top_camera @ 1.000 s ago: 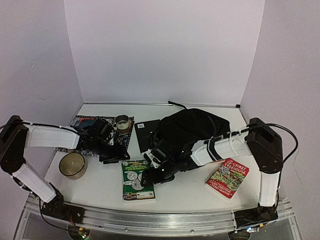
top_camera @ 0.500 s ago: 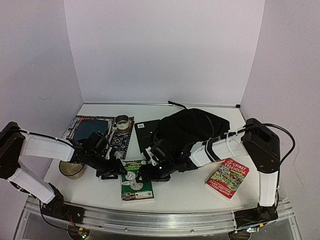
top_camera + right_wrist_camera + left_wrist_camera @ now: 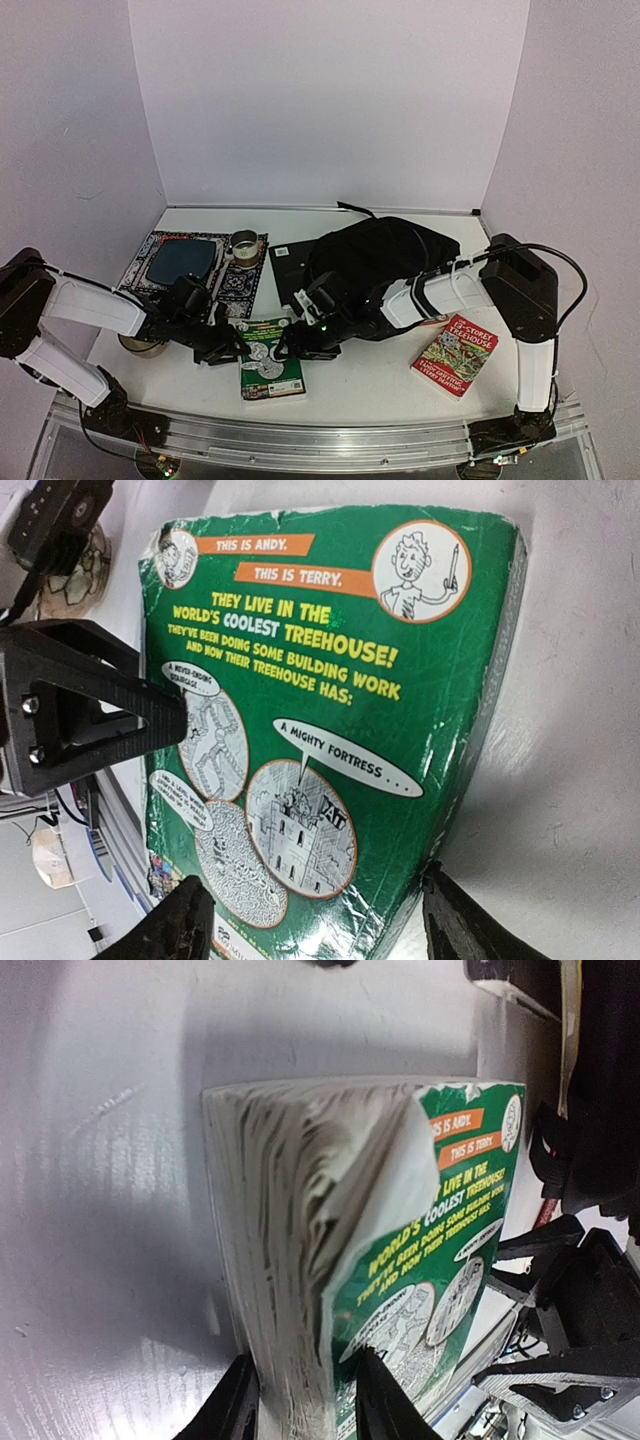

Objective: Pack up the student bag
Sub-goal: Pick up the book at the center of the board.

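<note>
White table (image 3: 380,385). Student bag (image 3: 385,250), big black soft backpack, sits toward the far right corner, partly behind the right arm. Patterned mat (image 3: 190,262) lies toward the far left corner, with a flat black notebook (image 3: 290,268) between it and the bag. Green book (image 3: 270,368) lies at the middle of the near edge. Red book (image 3: 455,355) lies near the right edge, well apart from the green one. A small round tin (image 3: 243,243) sits on the mat's far right corner. A round tan object (image 3: 135,343) by the left edge is half hidden under the left arm.

Left gripper (image 3: 232,345) is clamped on the green book's left page edge, fingers (image 3: 235,1405) touching both faces and the cover curling up. Right gripper (image 3: 285,345) is low over the book's right side, jaws spread wide with nothing held, and one finger (image 3: 455,925) sits just past the book's edge.
</note>
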